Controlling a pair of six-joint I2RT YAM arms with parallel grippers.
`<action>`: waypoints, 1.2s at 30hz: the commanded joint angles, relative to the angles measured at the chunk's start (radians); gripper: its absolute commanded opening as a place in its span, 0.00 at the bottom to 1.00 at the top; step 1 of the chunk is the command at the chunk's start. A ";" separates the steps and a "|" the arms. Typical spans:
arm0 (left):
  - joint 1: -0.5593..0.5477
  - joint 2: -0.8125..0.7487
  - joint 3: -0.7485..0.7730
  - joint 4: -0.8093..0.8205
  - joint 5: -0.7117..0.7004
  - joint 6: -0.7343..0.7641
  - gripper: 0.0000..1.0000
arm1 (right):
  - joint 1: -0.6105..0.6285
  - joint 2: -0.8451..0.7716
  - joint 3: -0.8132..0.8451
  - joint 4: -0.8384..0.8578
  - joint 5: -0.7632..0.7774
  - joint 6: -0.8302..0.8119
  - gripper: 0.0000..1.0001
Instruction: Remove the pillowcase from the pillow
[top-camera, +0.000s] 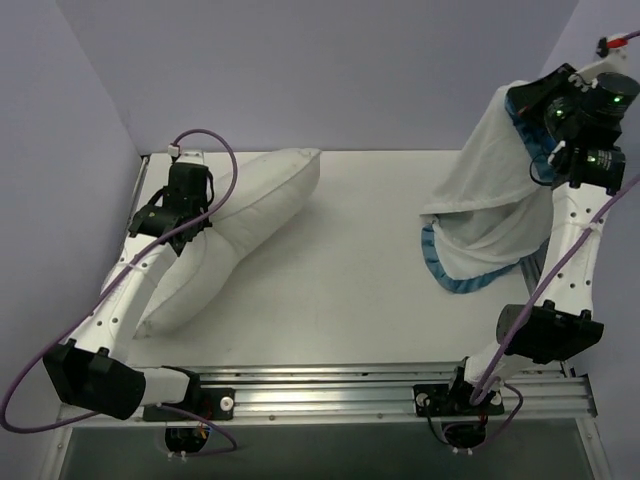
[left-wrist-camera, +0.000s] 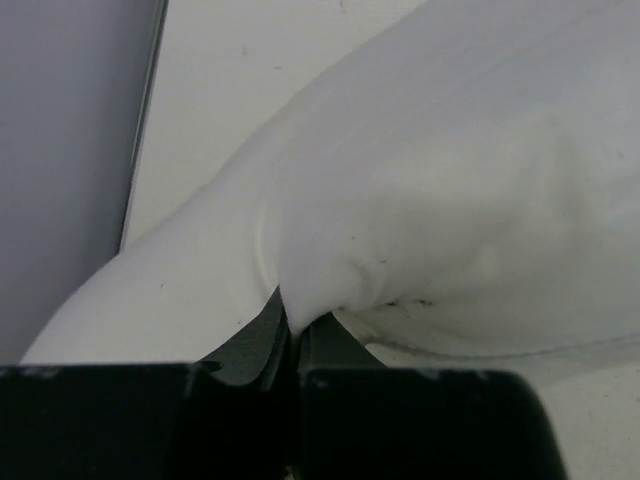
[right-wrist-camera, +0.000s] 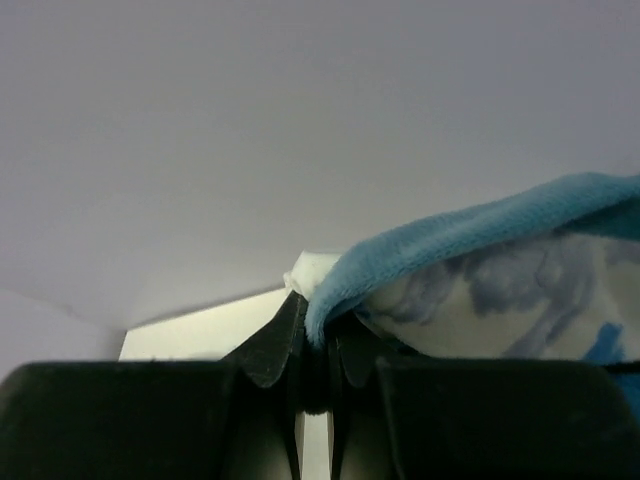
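Observation:
The plain white pillow (top-camera: 240, 225) hangs bare over the left half of the table, running from the back centre toward the near left. My left gripper (top-camera: 183, 222) is shut on a pinch of the pillow (left-wrist-camera: 400, 200) at its left side; the left gripper (left-wrist-camera: 297, 335) holds a small peak of white fabric between its jaws. The pillowcase (top-camera: 490, 190) hangs apart from the pillow at the back right, white reverse outward, teal ruffle at its lower edge resting on the table. My raised right gripper (top-camera: 560, 110) holds it by the top. The right gripper (right-wrist-camera: 318, 330) is shut on the teal edge of the pillowcase (right-wrist-camera: 470, 240).
The white table (top-camera: 360, 290) is walled by lilac panels at the back and left. A metal rail (top-camera: 380, 390) runs along the near edge between the arm bases. Purple cables loop off both arms.

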 joint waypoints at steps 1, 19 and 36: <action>-0.012 0.033 0.071 0.168 0.032 -0.038 0.02 | 0.142 -0.014 -0.001 0.042 -0.033 -0.106 0.00; -0.035 -0.028 -0.084 0.192 0.208 -0.181 0.79 | 0.676 0.095 -0.696 -0.015 0.212 -0.181 0.60; -0.032 -0.381 0.248 -0.171 0.121 -0.115 0.94 | 0.662 -0.326 -0.393 -0.273 0.621 -0.249 1.00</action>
